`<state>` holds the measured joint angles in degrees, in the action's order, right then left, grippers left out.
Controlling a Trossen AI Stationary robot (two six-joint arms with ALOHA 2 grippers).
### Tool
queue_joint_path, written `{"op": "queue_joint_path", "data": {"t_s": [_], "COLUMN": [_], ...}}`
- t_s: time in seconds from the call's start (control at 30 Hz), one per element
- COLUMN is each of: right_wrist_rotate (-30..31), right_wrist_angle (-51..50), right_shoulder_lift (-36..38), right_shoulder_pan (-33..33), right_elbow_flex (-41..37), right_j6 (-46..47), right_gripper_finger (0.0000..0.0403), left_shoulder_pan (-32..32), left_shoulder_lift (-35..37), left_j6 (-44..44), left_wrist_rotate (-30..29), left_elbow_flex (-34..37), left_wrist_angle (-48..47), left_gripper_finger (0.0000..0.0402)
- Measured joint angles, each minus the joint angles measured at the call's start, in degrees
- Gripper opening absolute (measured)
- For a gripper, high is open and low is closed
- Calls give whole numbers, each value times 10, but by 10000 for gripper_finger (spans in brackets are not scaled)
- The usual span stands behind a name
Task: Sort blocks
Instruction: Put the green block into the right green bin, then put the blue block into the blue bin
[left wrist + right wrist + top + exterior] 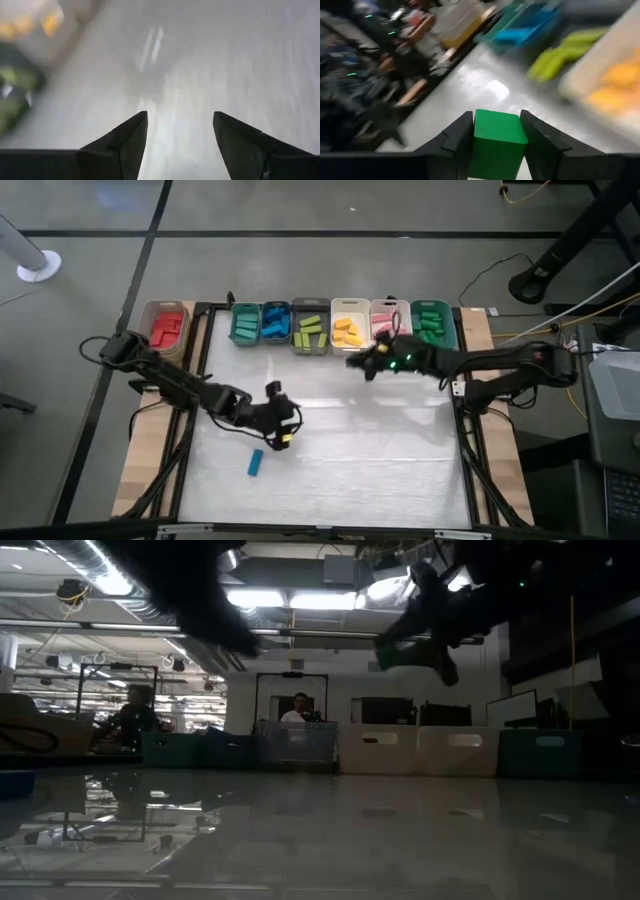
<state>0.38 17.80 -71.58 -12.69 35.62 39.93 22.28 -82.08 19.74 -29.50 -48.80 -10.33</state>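
1. The left end effector point(278, 420) hangs over the bare middle of the counter point(380, 460), its fingers point(125, 145) partly open with nothing between them. A lone blue block point(255, 463) lies on the counter just beside it, nearer the front edge. That looks like this arm's next pick: line the open fingers across the block's short sides before going down.

2. Along the far edge, the bins run red point(165, 328), teal point(245, 324), blue point(275, 321), lime point(309, 333), yellow point(348, 331), pink point(384, 316) and dark green point(432, 322), each already holding blocks of its own colour.

3. The right end effector point(372, 363) is raised just in front of the yellow and pink bins, clamped on a green block point(497, 142) that fills the gap between its fingers squarely.

4. To finish this step well, I judge it should carry the block sideways to the dark green bin, two bins right of the yellow one, clearing the bin walls on the way.

5. Centre it over that bin's opening, lower close to the blocks already inside, then let go, so it neither bounces out nor lands in the pink bin beside it.
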Motion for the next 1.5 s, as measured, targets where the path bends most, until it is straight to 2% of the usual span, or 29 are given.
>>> {"op": "queue_joint_path", "data": {"t_s": [0.13, 0.27, 0.4, 0.53, 0.77, 0.93, 1.1, 1.3, 1.4, 1.5], "right_wrist_rotate": [31, 119, 204, 230, 231, 231, 231, 232, 231, 231], "right_wrist_angle": [-116, -249, -374, -443, -444, -455, -462, -464, -464, -464], "right_shoulder_lift": [71, 120, 131, 128, 128, 128, 128, 128, 128, 128], "right_shoulder_pan": [-80, -153, -213, -255, -293, -294, -294, -294, -294, -294], "right_elbow_flex": [0, 0, 0, 0, 0, 0, 0, 0, 0, 0], "right_j6": [-87, -196, -209, -209, -257, -268, -268, -268, -268, -268], "right_gripper_finger": [147, 148, 149, 149, 149, 150, 166, 218, 238, 251], "left_shoulder_pan": [32, 56, 66, 66, 66, 66, 68, 87, 97, 104], "left_shoulder_lift": [0, 0, 0, -1, -1, -1, -1, -1, -1, -1], "left_j6": [98, 153, 162, 163, 180, 209, 274, 399, 451, 513], "left_wrist_rotate": [27, 30, 30, 30, 34, 57, 146, 257, 296, 312], "left_elbow_flex": [1, 1, 1, 1, 1, 1, 1, 1, 1, 1], "left_wrist_angle": [-78, -112, -113, -113, -113, -117, -117, -119, -128, -182], "left_gripper_finger": [214, 214, 214, 214, 214, 214, 214, 214, 214, 212]}}
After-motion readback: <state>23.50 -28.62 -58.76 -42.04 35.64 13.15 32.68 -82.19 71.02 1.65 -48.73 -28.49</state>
